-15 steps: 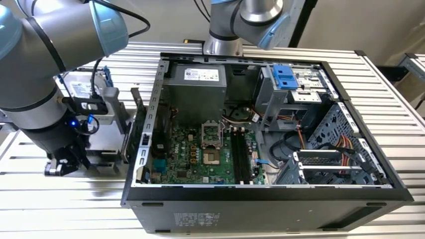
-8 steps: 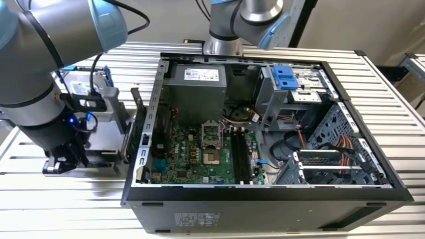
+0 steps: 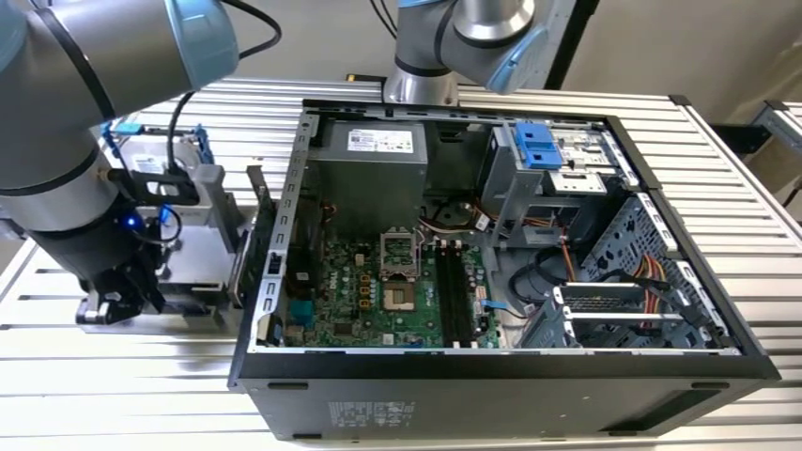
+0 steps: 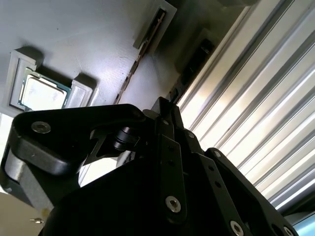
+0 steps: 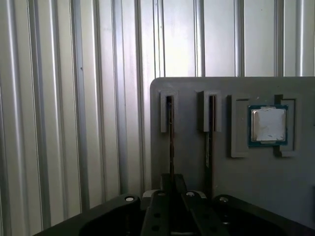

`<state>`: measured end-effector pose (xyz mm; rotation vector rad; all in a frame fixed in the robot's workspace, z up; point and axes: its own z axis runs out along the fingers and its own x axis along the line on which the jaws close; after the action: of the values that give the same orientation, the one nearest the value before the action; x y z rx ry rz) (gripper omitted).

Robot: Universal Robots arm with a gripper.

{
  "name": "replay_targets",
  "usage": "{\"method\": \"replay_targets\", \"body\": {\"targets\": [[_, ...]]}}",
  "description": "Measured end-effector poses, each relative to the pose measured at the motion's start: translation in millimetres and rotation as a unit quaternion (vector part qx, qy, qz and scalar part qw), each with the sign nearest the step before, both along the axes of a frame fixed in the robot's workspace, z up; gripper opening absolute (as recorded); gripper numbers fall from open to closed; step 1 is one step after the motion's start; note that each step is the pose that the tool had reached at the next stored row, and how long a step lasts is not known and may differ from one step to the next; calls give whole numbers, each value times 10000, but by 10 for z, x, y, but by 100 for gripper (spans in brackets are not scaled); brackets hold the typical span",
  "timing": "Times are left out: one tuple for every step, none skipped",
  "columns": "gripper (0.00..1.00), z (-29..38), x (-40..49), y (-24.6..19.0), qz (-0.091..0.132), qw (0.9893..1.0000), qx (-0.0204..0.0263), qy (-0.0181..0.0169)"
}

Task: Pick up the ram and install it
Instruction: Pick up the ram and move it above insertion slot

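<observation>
The gripper [image 3: 119, 303] hangs low over a grey tray [image 3: 201, 254] that sits on the ribbed desk [image 3: 126, 376], just beside the open case [image 3: 501, 376]. In both wrist views the ram [image 5: 170, 142] [image 4: 133, 69] stands on edge in the tray's outer slot, nearest the tray's edge. The jaws are drawn narrow, closed on the middle of that stick. A second stick [image 5: 210, 137] stands in the tray's next slot, parallel and near. Beyond it a square silver chip [image 5: 268, 124] lies flat in a tray recess.
</observation>
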<state>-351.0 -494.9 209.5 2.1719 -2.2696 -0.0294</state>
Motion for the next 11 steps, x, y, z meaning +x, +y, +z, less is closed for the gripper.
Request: {"method": "replay_targets", "body": {"targets": [[0, 9, 0, 0, 0, 10000, 0, 0], [0, 17, 0, 0, 0, 10000, 0, 0], [0, 26, 0, 0, 0, 10000, 0, 0], [0, 35, 0, 0, 0, 10000, 0, -1], [0, 45, 0, 0, 0, 10000, 0, 0], [0, 54, 0, 0, 0, 10000, 1, -1], [0, 65, 0, 0, 0, 10000, 0, 0], [0, 72, 0, 0, 0, 10000, 1, -1], [0, 83, 0, 0, 0, 10000, 0, 0], [0, 93, 0, 0, 0, 10000, 0, -1], [0, 102, 0, 0, 0, 10000, 1, -1]]}}
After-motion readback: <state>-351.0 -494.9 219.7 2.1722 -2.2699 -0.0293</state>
